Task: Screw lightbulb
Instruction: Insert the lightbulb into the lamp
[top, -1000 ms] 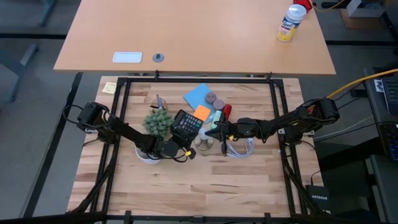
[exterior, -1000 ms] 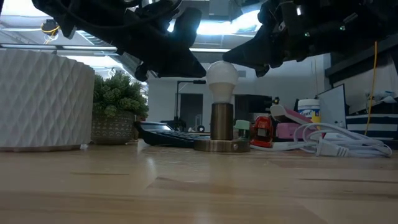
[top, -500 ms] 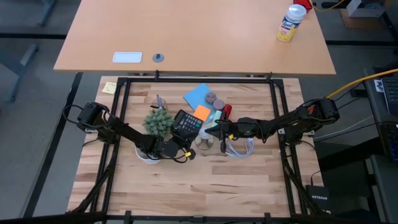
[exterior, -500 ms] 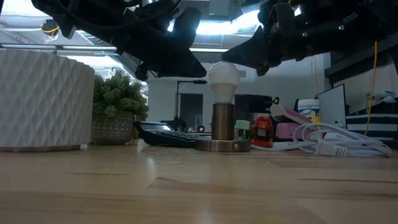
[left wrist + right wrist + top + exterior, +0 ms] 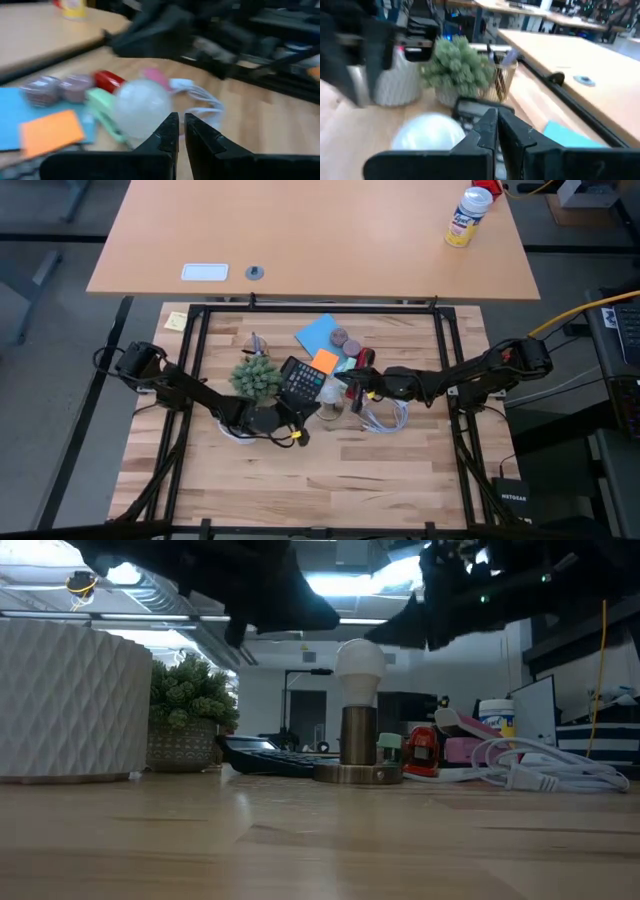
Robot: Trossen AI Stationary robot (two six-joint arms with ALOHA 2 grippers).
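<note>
High cam overhead, low cam table-level; wrists close; all share lightbulb point(image 5: 359, 668).

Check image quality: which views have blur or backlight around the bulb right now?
Low view: ceiling lights backlight the arms into black shapes; the lightbulb on its brass socket stays sharp. Left wrist view: motion-blurred background, bulb soft, left claw tips nearly together. Right wrist view: blur throughout, right claw tips likewise close. High view: evenly lit, sharp.

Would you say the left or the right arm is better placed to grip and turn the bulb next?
Probably right: the right gripper sits closer to the lightbulb in its socket; the left gripper is further away. Both jaws are shut.
</note>
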